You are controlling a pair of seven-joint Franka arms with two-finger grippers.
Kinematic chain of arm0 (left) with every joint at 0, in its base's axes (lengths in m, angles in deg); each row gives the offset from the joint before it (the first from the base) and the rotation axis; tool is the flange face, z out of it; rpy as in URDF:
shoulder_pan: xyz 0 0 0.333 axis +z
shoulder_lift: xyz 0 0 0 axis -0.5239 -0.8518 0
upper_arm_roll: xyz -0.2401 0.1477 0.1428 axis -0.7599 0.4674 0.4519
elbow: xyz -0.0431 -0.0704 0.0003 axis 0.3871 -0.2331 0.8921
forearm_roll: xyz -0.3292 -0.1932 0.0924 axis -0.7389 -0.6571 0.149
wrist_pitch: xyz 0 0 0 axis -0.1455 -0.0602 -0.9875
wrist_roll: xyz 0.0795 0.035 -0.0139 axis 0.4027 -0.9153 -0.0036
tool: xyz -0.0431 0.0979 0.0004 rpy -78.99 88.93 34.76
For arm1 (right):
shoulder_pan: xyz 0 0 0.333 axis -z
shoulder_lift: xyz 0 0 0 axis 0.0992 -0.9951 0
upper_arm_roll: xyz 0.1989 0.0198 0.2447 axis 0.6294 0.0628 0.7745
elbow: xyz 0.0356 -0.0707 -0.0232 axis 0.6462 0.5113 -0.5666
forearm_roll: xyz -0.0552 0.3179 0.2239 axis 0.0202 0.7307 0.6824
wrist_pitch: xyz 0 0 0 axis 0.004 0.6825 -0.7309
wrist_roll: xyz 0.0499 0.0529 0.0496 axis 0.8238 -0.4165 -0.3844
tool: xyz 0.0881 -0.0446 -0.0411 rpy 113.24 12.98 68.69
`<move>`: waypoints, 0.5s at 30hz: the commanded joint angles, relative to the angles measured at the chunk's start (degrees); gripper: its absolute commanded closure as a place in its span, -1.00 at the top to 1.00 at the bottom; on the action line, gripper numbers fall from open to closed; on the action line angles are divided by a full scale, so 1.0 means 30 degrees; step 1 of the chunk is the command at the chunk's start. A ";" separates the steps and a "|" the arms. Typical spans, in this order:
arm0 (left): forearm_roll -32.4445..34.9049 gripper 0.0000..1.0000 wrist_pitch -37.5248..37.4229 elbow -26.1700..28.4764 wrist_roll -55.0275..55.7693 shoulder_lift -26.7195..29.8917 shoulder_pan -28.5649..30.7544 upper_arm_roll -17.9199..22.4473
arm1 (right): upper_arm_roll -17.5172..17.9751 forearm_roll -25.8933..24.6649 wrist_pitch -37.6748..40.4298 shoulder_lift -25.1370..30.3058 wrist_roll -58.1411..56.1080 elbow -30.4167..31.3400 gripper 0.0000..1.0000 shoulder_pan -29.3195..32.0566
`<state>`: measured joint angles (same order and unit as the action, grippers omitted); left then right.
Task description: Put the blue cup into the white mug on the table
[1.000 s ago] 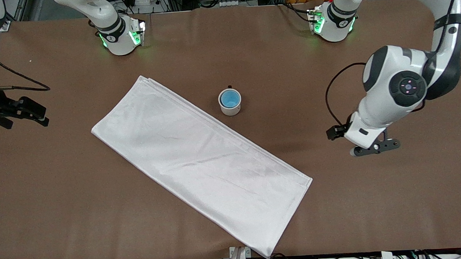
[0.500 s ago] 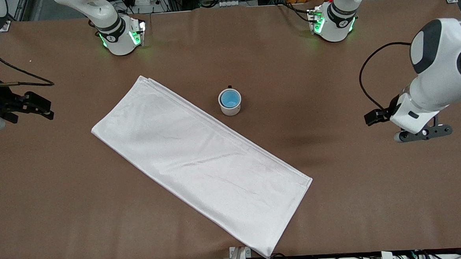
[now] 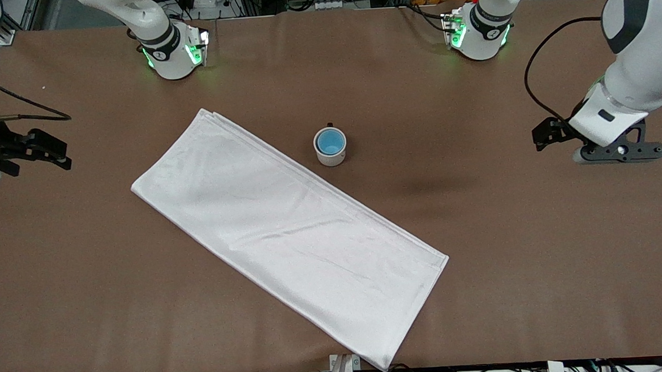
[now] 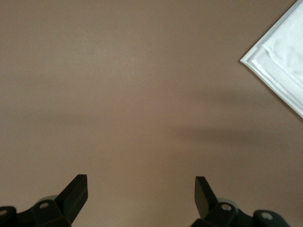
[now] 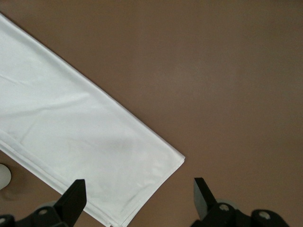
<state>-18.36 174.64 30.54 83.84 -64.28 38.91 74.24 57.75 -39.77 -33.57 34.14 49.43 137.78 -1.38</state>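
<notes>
The blue cup (image 3: 330, 142) sits upright inside the white mug (image 3: 330, 155), which stands on the brown table (image 3: 482, 269) near its middle, beside the long edge of the white cloth. The mug's black handle points toward the robots' bases. My left gripper (image 3: 618, 152) is up over bare table at the left arm's end, well away from the mug. In the left wrist view it (image 4: 141, 183) is open and empty. My right gripper (image 3: 43, 153) is over the right arm's end of the table. In the right wrist view it (image 5: 139, 187) is open and empty over a cloth corner.
A long white folded cloth (image 3: 288, 233) lies diagonally across the middle of the table, from near the right arm's base to the edge nearest the front camera. Its corners show in the left wrist view (image 4: 279, 61) and the right wrist view (image 5: 71, 123).
My left arm has swung away from the table's middle toward the left arm's end and toward its base. My right gripper shifted slightly. The cup and mug have not moved.
</notes>
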 commanded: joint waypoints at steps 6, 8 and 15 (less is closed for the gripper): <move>-0.0560 1.00 0.0032 -0.0232 -0.2077 0.0968 -0.1589 0.2417 | 0.0220 -0.0058 0.0299 0.0028 -0.0286 -0.0197 1.00 0.0397; -0.0589 1.00 0.0003 -0.0349 -0.2020 0.1055 -0.1589 0.2417 | 0.0220 -0.0058 0.0270 -0.0001 -0.0286 -0.0197 1.00 0.0397; -0.2258 1.00 -0.0816 -0.1081 -0.1814 0.1290 -0.1560 0.2621 | 0.0279 -0.0029 0.0123 -0.0059 -0.0286 -0.0138 1.00 0.0338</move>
<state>-20.93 174.53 28.97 78.88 -61.34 34.74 80.87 57.77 -39.77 -33.45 34.13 49.29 137.78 -1.21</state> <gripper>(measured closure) 0.000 0.000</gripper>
